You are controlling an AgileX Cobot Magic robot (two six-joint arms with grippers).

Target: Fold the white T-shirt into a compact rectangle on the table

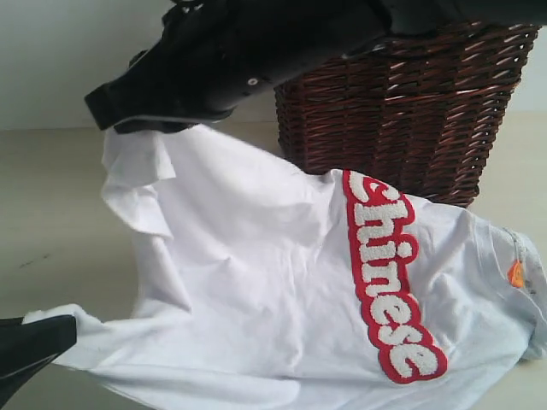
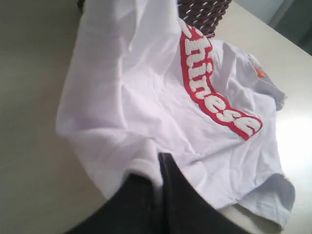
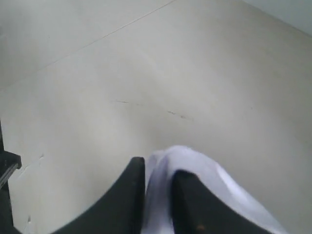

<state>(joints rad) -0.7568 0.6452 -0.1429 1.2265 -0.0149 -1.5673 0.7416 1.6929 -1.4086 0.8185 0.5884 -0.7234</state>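
Note:
The white T-shirt point(image 1: 256, 282) lies rumpled on the pale table point(image 1: 51, 196), its red-outlined lettering point(image 1: 385, 273) running down the right half. My right gripper point(image 1: 128, 120) reaches across to the upper left and holds one shirt corner raised, so the cloth hangs from it. In the right wrist view white fabric point(image 3: 195, 165) fills the narrow gap of that gripper point(image 3: 158, 166). My left gripper point(image 1: 38, 342) sits low at the near left, shut on another shirt edge. In the left wrist view that gripper point(image 2: 153, 168) pinches a rolled hem of the shirt point(image 2: 126, 97).
A dark brown wicker basket point(image 1: 402, 111) stands just behind the shirt, touching its far edge, and also shows as the basket point(image 2: 202, 14) in the left wrist view. An orange tag point(image 1: 515, 275) sits at the shirt's right end. Bare table point(image 3: 146, 73) lies beyond the right gripper.

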